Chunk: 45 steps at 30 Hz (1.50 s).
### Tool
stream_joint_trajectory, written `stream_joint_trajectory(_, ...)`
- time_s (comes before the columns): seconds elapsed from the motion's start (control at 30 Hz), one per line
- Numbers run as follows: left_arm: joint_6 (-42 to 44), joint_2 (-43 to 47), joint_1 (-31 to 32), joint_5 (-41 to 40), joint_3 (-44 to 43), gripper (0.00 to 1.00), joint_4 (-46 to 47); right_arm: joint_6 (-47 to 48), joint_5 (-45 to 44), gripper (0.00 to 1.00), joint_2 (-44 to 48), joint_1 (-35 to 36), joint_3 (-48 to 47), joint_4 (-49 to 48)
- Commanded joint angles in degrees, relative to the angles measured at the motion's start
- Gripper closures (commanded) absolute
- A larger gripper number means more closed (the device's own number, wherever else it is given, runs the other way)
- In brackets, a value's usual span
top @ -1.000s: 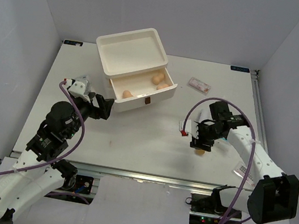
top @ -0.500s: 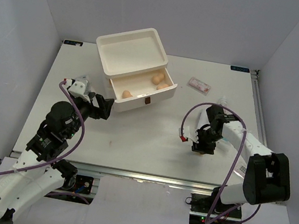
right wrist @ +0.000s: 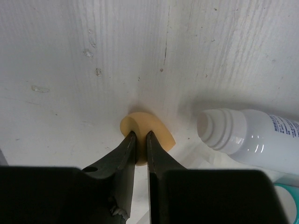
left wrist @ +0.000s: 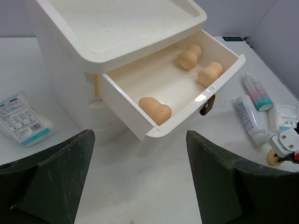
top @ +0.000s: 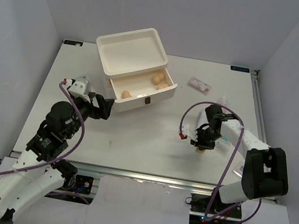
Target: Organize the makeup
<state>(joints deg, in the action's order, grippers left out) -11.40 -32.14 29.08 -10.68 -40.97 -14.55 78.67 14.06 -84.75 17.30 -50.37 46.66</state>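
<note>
Right end effector (right wrist: 140,136) points down at the tabletop (right wrist: 93,56), its fingers pinched almost together on the edge of a tan sponge (right wrist: 148,125) that rests near the right edge. A white tube (right wrist: 252,135) lies just beside that sponge. Left end effector (left wrist: 140,186) hovers with fingers spread wide, holding nothing, facing the open drawer (left wrist: 182,116) of a white box (left wrist: 117,28) toward the far edge. Three more sponges (left wrist: 155,110) lie in the drawer, and a sachet (left wrist: 23,120) lies beside the box.
</note>
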Motion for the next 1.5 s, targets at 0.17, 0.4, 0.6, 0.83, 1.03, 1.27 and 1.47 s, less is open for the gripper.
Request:
stream_joint_trajectory(0.17,0.15,0.50,-0.25,-0.13,-0.12,0.09,0.57,5.97,24.38,0.88,0.25,-0.12,-20.37,24.95)
stream_joint_trajectory(0.4,0.10,-0.03,-0.25,-0.27,-0.03,0.09,0.66,-0.67,42.75,0.88,-5.63,4.09,-42.15,28.44)
stream_joint_trajectory(0.6,0.10,-0.12,-0.25,-0.62,0.10,0.09,0.66,-21.59,51.69,0.88,-14.08,12.62,-64.66,16.46)
stream_joint_trajectory(0.83,0.59,0.27,-0.28,1.26,0.34,0.09,1.13,-57.95,27.24,0.85,-15.67,20.18,-60.04,-23.00)
stream_joint_trajectory(1.03,1.47,2.05,-0.33,6.14,1.15,0.09,2.82,-61.27,15.83,0.80,-20.84,21.02,-60.94,-25.19)
stream_joint_trajectory(1.27,2.27,1.91,-0.25,10.48,1.39,0.09,3.47,-62.39,14.48,0.49,-21.80,21.02,-60.29,-26.54)
stream_joint_trajectory(1.47,2.26,1.53,-0.34,10.59,1.51,0.10,3.73,-61.36,20.58,0.33,-16.19,20.40,-58.11,-26.56)
